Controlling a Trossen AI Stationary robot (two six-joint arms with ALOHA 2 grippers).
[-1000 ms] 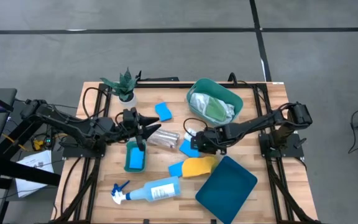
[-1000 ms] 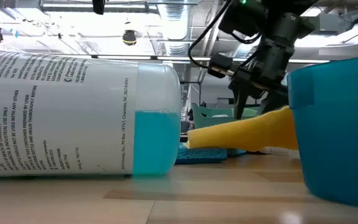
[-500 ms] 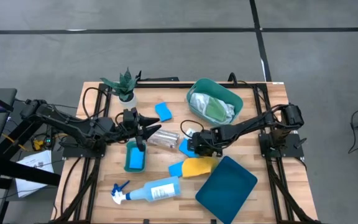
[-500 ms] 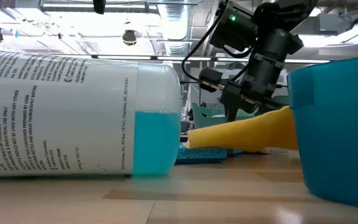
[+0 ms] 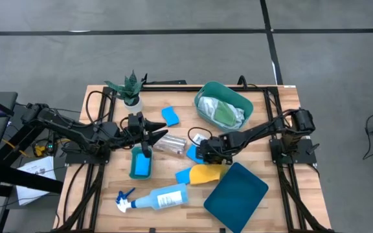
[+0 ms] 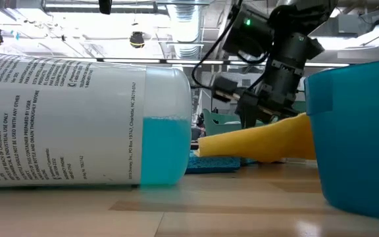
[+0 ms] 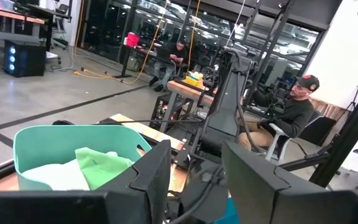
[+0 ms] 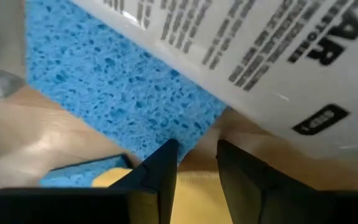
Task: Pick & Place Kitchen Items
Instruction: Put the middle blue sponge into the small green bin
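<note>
My right gripper (image 5: 200,153) points steeply down at the table's middle, open by a narrow gap (image 8: 196,158). Its tips stand at the edge of a blue sponge (image 8: 117,87), beside a white plastic packet. A yellow cloth (image 5: 207,173) lies just nearer. My left gripper (image 5: 162,131) hangs level above the table, open and empty, beside the crinkled silver cup (image 5: 171,144). Another blue sponge (image 5: 141,163) lies below it. My right gripper comes at the sponge's edge (image 8: 185,134) from above, slanting. One fingertip (image 8: 166,152) stands right at that edge. I cannot tell whether it touches the sponge or the packet.
The teal tub (image 5: 204,91) at the far side holds white and green cloths. Another teal tub (image 5: 236,189) and the pale-blue spray bottle (image 5: 160,197) lie near the front edge. A potted plant (image 5: 128,88) stands far left, with more blue sponges (image 5: 170,116), (image 5: 183,176).
My right gripper has sunk toward the table and shifted a little toward the left edge, closing in on the blue sponge and the white packet. Its finger gap looks the same.
</note>
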